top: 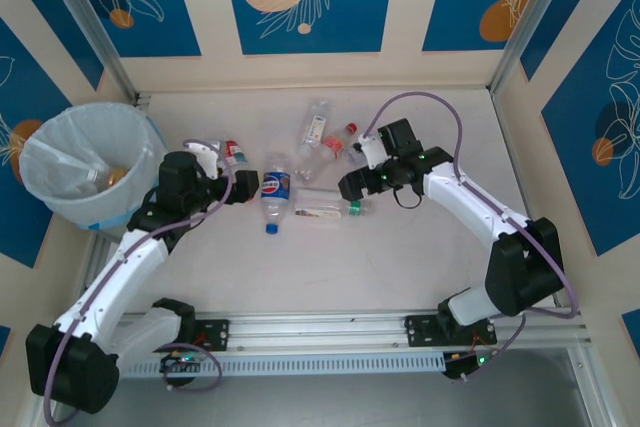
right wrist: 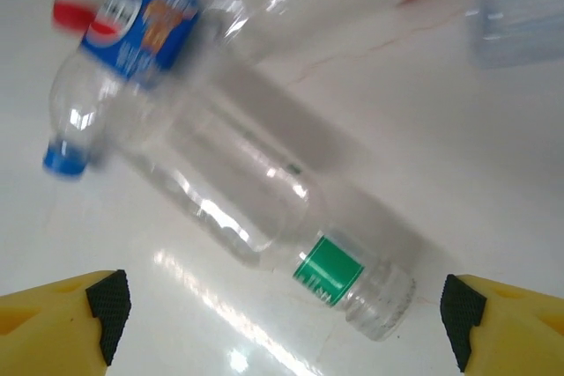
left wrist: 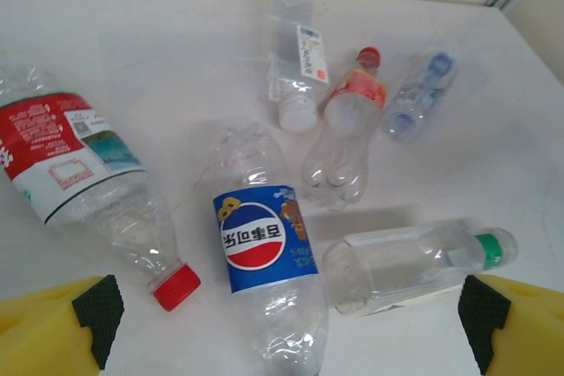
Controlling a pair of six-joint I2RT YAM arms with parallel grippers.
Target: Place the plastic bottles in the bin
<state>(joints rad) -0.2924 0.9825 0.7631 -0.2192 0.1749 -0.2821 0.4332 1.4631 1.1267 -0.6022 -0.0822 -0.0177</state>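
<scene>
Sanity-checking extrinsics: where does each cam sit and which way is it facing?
Top external: above and behind the bases, looking down on the table, bin and bottles; both arms, left end effector and right end effector show.
Left wrist: on the left arm, angled down across the bottles; its yellow fingers at the bottom corners.
Right wrist: low, close on the green-necked bottle; fingers at the bottom corners.
Shared: both wrist views hold the Pepsi bottle and the green-necked bottle.

Top view looks down from behind; wrist views sit close (sharing the Pepsi bottle [left wrist: 260,244])
</scene>
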